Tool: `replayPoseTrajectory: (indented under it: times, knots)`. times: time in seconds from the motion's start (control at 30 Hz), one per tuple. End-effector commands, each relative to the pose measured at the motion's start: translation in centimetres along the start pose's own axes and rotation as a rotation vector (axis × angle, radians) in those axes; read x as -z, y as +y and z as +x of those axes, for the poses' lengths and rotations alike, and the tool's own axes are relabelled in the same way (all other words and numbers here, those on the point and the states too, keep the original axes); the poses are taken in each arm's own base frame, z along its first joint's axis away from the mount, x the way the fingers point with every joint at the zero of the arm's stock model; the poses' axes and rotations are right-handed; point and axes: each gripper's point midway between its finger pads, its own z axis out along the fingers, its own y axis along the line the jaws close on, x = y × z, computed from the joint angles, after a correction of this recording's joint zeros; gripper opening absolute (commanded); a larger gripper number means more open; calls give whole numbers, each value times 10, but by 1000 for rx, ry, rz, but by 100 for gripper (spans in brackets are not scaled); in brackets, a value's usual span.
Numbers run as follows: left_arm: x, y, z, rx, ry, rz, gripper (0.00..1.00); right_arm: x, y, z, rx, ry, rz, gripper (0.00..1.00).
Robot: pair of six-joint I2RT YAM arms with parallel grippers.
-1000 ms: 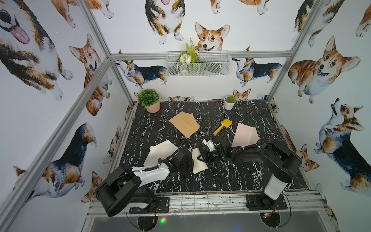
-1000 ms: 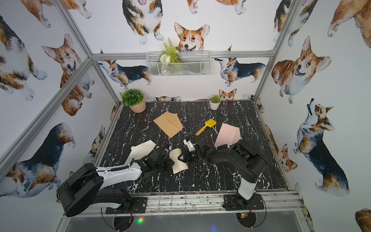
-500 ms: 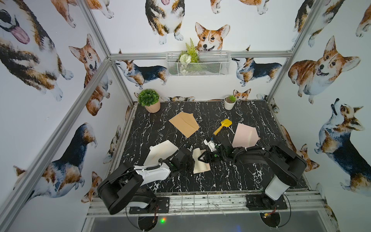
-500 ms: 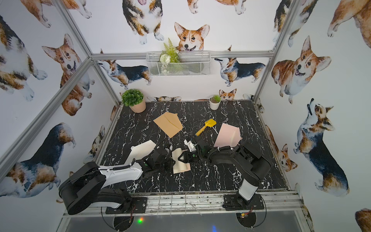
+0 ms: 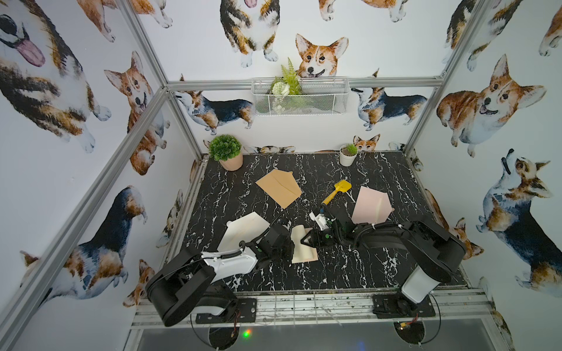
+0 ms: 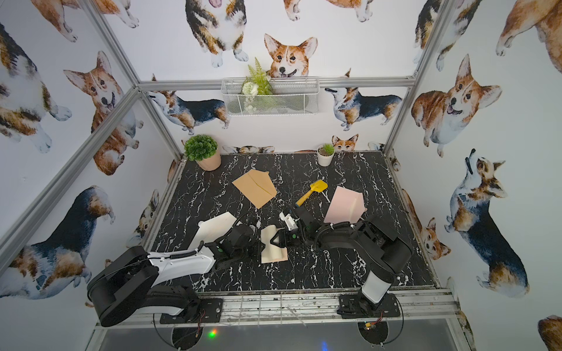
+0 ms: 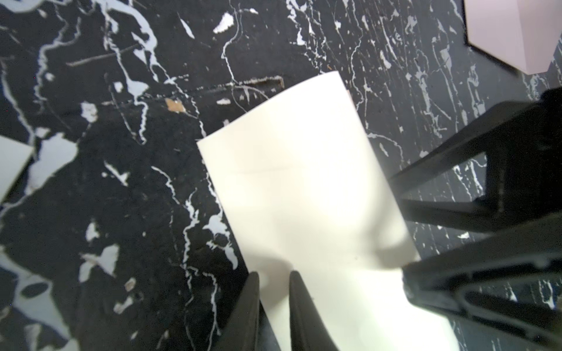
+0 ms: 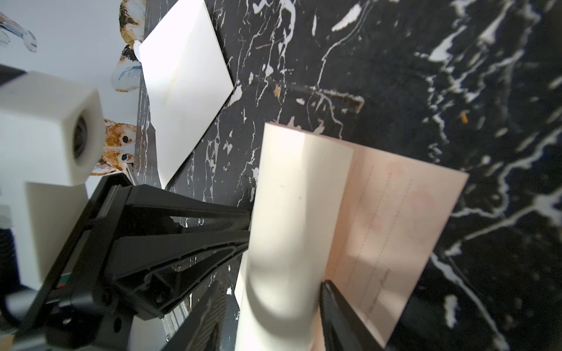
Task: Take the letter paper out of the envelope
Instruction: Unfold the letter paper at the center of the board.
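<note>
A cream envelope (image 5: 301, 243) lies bulged upward at the table's front middle, between my two grippers. Pink lined letter paper (image 8: 395, 218) sticks out from under it on the right side and lies flat on the table; its pink edge (image 5: 305, 259) shows in both top views. My left gripper (image 7: 273, 279) is partly open around the envelope's near edge (image 7: 304, 197), reaching in from the left (image 5: 289, 243). My right gripper (image 8: 273, 310) comes from the right (image 5: 305, 240) and stands open astride the bulge. One fingertip (image 8: 331, 297) rests on the seam between envelope and letter paper.
Three other envelopes lie around: a cream one (image 5: 243, 232) just left of the left gripper, a brown one (image 5: 278, 188) farther back, a pink one (image 5: 371, 205) behind the right arm. A yellow toy shovel (image 5: 337, 191) and two potted plants (image 5: 226, 152) (image 5: 348, 153) stand toward the back.
The right gripper has edged a little further over the envelope, and the envelope is still bulged upward, with the pink edge showing. The left gripper has barely moved.
</note>
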Motion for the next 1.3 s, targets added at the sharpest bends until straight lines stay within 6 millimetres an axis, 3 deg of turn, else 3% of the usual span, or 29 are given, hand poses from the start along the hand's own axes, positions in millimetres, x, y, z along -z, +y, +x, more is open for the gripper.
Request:
replayPoseTrajectory:
  times: [0.0,0.47,0.9,1.27]
  knots:
    - [2,27,38,4,137,-107,22,2,15,-7,-11,-24,-64,53]
    - [12,24,26,14,67,-91,22,6,34,-12,-15,-48,-139,52]
    - [14,27,28,23,52,-93,21,-20,57,0,10,1,-181,51]
    - [23,29,24,25,11,-96,21,-20,55,2,19,10,-155,46]
